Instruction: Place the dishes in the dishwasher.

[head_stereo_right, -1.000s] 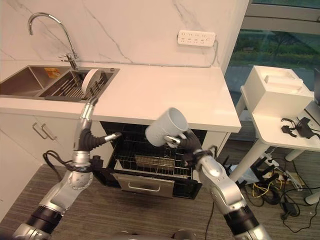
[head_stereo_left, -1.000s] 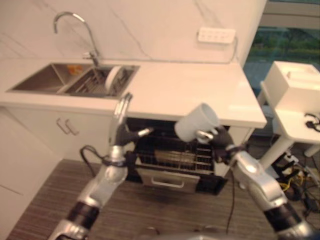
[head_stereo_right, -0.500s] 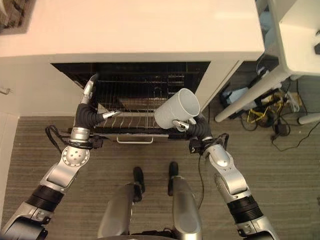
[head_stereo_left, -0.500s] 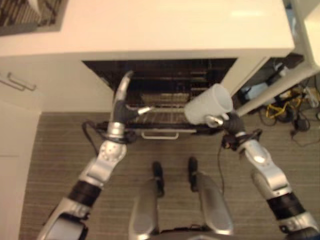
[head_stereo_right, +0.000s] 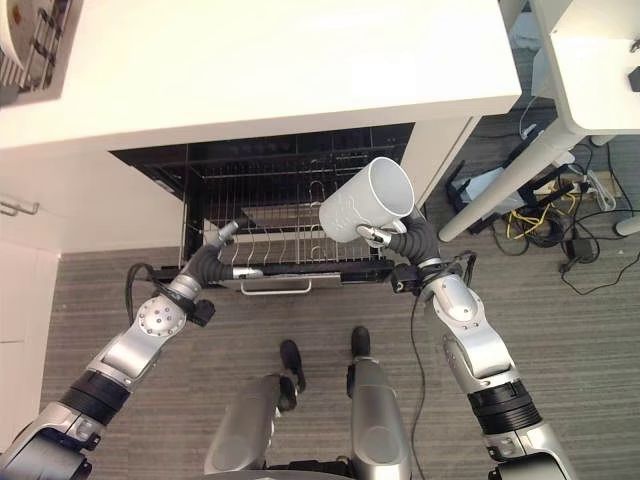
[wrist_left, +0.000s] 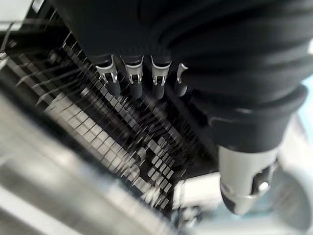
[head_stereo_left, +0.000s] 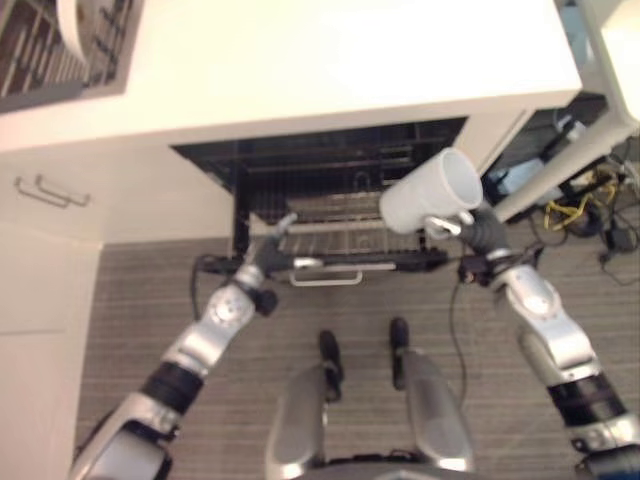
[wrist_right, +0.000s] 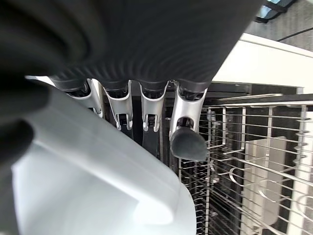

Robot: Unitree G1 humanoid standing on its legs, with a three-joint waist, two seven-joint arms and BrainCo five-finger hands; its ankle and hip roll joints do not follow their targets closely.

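Right hand grips white mug by handle, mug tilted above pulled-out dishwasher rack. Left hand, fingers relaxed, reaches to rack's front edge. Loading step under way; next likely: lower mug between rack wires.

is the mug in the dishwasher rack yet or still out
Still out. The right robot hand grips the white mug, tipped on its side, in the air above the pulled-out dishwasher rack; nothing of it rests on the wires.
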